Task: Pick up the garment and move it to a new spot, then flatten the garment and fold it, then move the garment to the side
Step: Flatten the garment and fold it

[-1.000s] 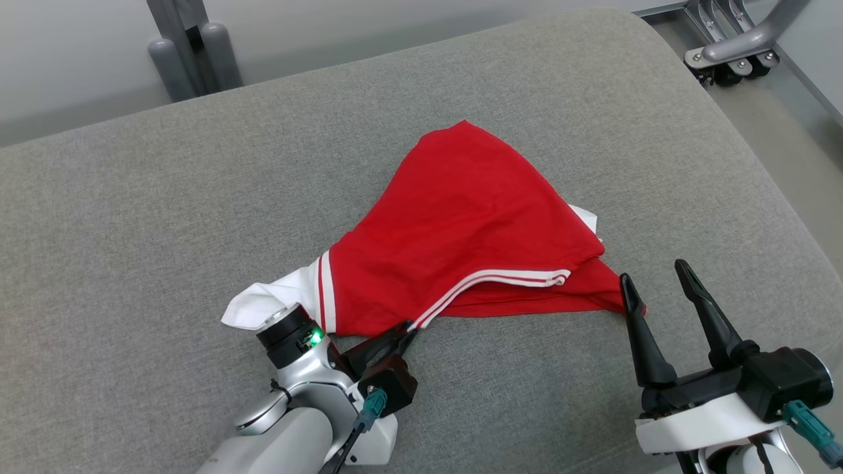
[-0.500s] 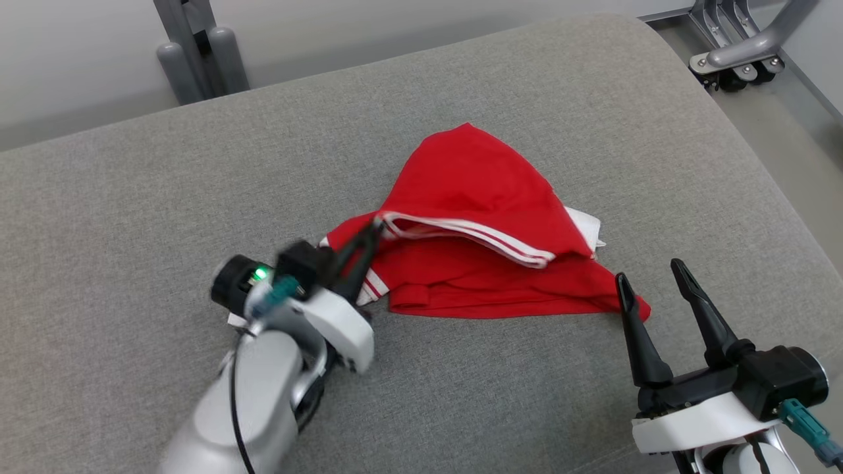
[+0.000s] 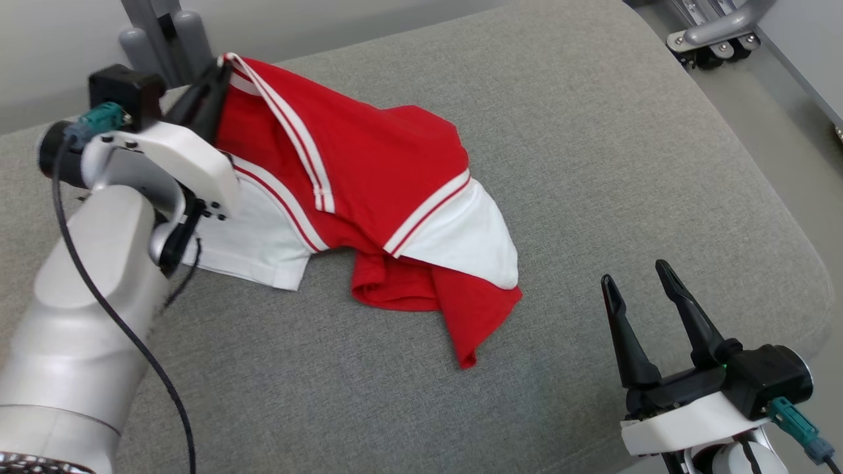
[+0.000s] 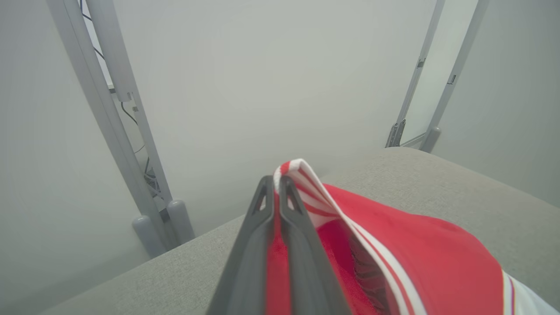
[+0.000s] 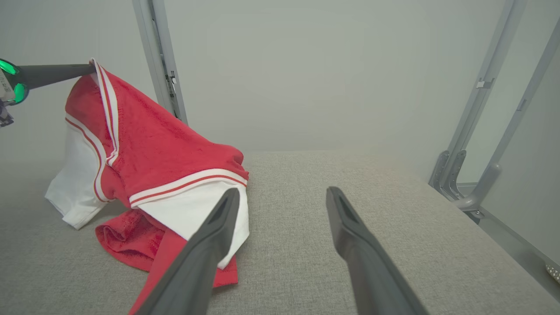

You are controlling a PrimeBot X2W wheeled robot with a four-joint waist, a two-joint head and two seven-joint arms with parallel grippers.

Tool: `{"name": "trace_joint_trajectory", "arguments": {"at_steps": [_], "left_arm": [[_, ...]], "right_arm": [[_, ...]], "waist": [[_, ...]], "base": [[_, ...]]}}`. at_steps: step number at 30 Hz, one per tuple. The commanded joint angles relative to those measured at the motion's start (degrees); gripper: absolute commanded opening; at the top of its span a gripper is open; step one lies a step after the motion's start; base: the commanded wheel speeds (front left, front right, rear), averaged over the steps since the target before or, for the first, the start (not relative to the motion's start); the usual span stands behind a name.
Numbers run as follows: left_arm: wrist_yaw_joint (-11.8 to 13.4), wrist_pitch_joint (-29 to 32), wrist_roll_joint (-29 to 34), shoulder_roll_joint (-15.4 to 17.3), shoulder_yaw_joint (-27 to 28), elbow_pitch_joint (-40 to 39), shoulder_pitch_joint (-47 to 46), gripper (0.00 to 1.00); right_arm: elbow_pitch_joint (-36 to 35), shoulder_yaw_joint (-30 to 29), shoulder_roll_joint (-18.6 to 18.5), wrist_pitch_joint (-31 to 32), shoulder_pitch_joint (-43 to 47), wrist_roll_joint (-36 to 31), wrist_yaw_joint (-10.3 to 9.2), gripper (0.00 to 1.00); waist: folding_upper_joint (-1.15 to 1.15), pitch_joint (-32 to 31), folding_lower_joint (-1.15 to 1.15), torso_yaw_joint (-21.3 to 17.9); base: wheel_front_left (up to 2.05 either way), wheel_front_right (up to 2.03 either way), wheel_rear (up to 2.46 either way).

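Head view: the left gripper [image 3: 217, 72], clamped on the striped hem of the red garment [image 3: 369, 164], holds it up; the rest drapes onto the grey cushion [image 3: 625, 131]. Left wrist view: the garment [image 4: 415, 253] is pinched in its closed jaws. Right wrist view: the right gripper [image 5: 283, 192] gapes empty beside the garment's lower end

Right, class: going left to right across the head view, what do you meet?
Left gripper, fingers shut → red and white fabric garment that it holds by a striped edge → right gripper, fingers open.
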Motion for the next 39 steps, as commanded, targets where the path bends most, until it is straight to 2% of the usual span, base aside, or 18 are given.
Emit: {"name": "trace_joint_trajectory", "arguments": {"at_steps": [1,5,7,8,13,19,24,31,35,39], "left_arm": [[0.7,-0.5,1.0,1.7,0.2,1.5,-1.9,0.0],[2.7,-2.1,2.0,4.6,1.1,5.3,-5.4,0.0],[3.6,-3.2,2.1,5.4,1.6,7.1,-6.1,0.41],[3.9,-3.8,1.8,5.7,2.0,7.8,-6.4,1.0],[3.6,-5.9,0.1,6.0,3.7,9.5,-6.5,1.0],[3.9,-7.0,-0.8,6.4,5.4,6.3,-2.3,1.0],[6.2,-7.1,0.3,5.5,10.3,-10.3,8.0,1.0],[9.3,-7.1,3.3,0.5,14.5,-32.8,28.7,1.0],[10.9,-7.1,5.5,-2.4,14.8,-41.3,39.2,1.0],[11.0,-7.1,7.5,-5.0,12.9,-46.0,47.4,1.0]], "right_arm": [[0.2,0.1,-0.2,-0.1,-0.7,0.6,-0.01,1.0],[0.0,0.4,-0.2,-0.1,-1.0,1.3,-0.01,1.0],[0.1,0.5,-0.2,-0.1,-1.0,1.5,-0.01,1.0],[0.2,0.7,-0.2,-0.1,-1.0,1.7,-0.01,1.0],[0.5,1.0,-0.2,-0.1,-1.0,2.0,-0.01,1.0],[1.4,2.1,-0.2,-0.1,-0.9,1.5,-0.01,1.0],[4.0,5.2,-0.2,-0.1,-0.9,1.9,-0.01,1.0],[7.8,7.6,-0.2,-0.1,-0.9,1.5,-0.01,1.0],[9.6,7.6,-0.5,-0.1,-0.4,1.6,-0.01,1.0],[11.6,7.7,-1.1,-0.1,0.0,2.2,-0.01,1.0]], "waist": [[0.0,0.7,0.0,-0.8],[0.0,1.9,0.0,-1.4],[0.0,2.3,0.0,-1.5],[0.0,2.4,0.0,-1.5],[0.0,2.6,0.0,-0.6],[0.0,1.4,0.0,1.3],[0.0,-0.4,0.0,4.2],[0.0,-4.0,0.0,10.5],[0.0,-6.1,0.0,13.9],[0.0,-7.8,0.0,17.2]], "base": [[0.0,0.0,0.0],[0.0,0.0,0.0],[0.0,0.0,0.0],[0.0,0.0,0.0],[0.0,0.0,0.0],[0.0,0.0,0.0],[0.0,0.0,0.0],[0.0,0.0,0.0],[0.0,0.0,0.0],[0.0,0.0,0.0]]}}
